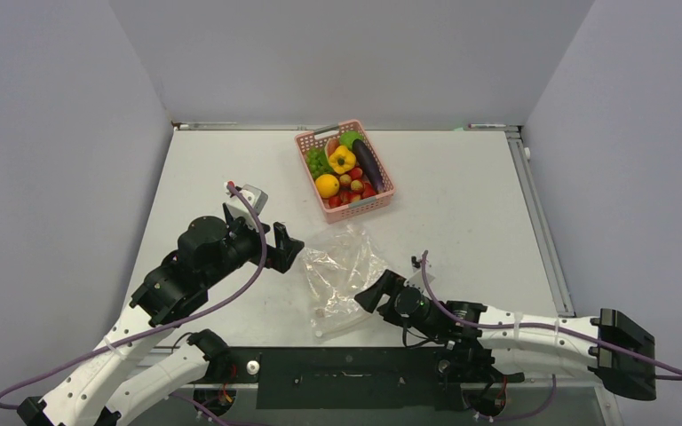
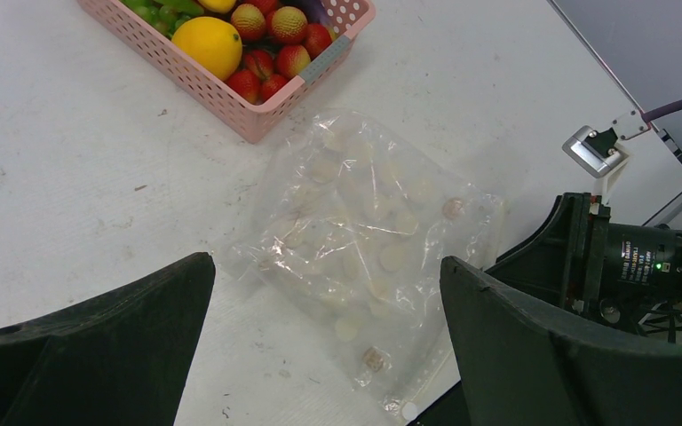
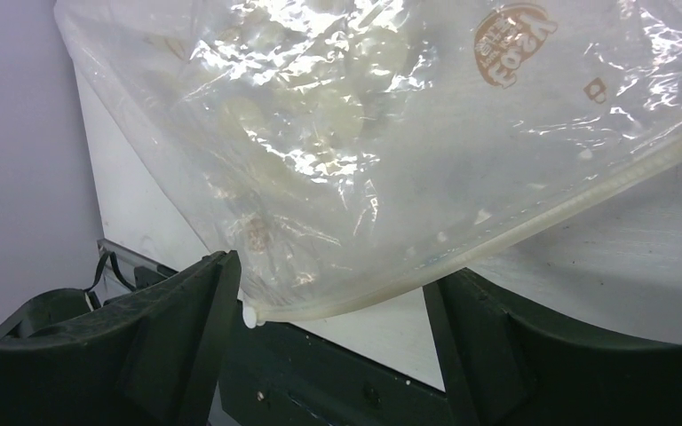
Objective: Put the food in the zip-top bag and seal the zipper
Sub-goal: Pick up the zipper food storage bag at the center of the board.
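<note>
Reference item: the zip-top bag point(image 1: 342, 271), lying flat on the table point(image 1: 462, 204).

The basket point(image 1: 356, 209) stands just behind the bag, at its far edge; contact cannot be determined. The food point(image 1: 344, 169) lies in the basket.

The zipper point(image 3: 533, 235) runs along the bag's near edge.

The left gripper point(image 1: 291, 251) sits just left of the bag. The right gripper point(image 1: 368, 293) sits at the bag's near right side, with the zipper's end just ahead of its fingers.
</note>
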{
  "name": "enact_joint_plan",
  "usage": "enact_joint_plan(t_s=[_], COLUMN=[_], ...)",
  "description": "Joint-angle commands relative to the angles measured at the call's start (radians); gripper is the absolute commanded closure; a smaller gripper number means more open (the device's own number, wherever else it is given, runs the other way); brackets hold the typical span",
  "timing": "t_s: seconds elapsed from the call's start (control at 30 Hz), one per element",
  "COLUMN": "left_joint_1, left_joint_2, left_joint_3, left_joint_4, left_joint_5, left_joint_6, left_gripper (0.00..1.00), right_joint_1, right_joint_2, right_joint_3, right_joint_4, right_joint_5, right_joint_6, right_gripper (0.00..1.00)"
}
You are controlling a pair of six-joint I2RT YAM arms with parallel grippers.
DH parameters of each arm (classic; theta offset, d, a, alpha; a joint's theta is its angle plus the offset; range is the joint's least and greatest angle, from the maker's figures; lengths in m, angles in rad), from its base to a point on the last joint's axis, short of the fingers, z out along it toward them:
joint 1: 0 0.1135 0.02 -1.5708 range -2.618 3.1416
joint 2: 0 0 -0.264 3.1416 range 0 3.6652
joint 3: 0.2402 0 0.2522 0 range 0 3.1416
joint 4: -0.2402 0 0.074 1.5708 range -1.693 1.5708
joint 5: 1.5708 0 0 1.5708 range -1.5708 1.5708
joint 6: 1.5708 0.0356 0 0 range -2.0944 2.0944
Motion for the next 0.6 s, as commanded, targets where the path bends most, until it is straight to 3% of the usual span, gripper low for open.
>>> enact_joint_plan(t_s=[0.0,0.4,0.57], left_joint_1=[0.001,0.000,0.000], left_joint_2=[-0.001,-0.004,-0.002], left_joint_3=[0.004,0.000,0.000], left_joint_4=[0.027,0.026,0.026], left_joint_5=[0.015,0.015,0.015], left_joint_6=[-0.005,-0.010,-0.010], left_gripper=[0.04,0.04,0.04], right_joint_1=[0.011,0.012,0.013], right_joint_2=[0.025,-0.017,-0.029], right_joint_3=[-0.024,-0.040,-0.052], right_joint_4=[0.094,0.150,0.189], right_joint_5=[0.067,0.228,0.275], right_joint_6=[0.048,0.059,0.045], right_gripper=[0.24,0.34,0.43])
